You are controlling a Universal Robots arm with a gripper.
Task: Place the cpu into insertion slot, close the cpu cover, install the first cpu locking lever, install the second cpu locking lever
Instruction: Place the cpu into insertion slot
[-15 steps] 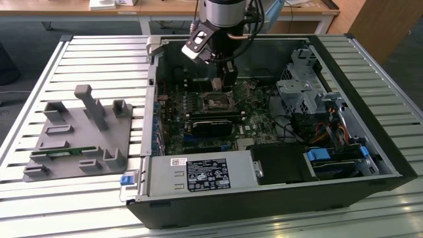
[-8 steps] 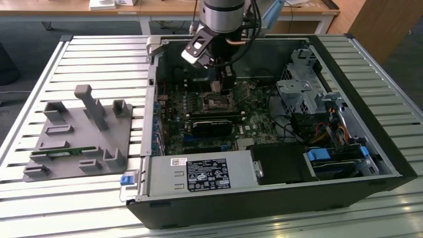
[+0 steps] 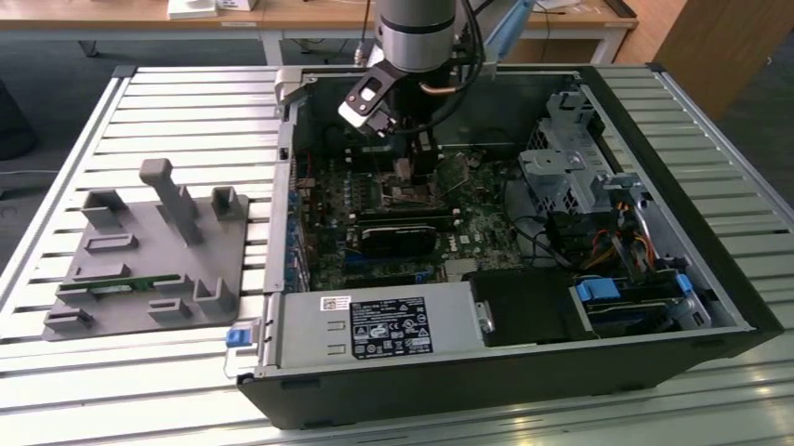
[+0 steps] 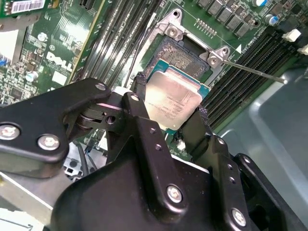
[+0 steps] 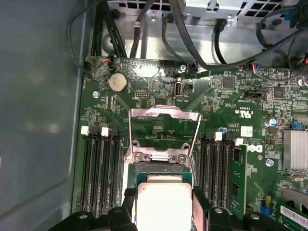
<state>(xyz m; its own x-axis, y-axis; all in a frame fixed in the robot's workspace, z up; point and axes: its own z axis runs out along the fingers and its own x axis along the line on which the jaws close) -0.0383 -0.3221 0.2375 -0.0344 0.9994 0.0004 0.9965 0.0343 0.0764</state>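
One cpu (image 4: 175, 94), clamped between the fingers of the gripper (image 4: 171, 100), poised just over the insertion slot (image 4: 185, 55) toward the case's far side, cpu cover (image 5: 166, 114) open; placement step in hand, seating probably calls for square alignment and level lowering

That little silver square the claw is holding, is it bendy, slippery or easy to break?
Probably stiff: the chip lies flat in the gripper without sagging. Its smooth metal top looks slippery, and only its thin edges are gripped, so it might slip. Likely light, being so thin.
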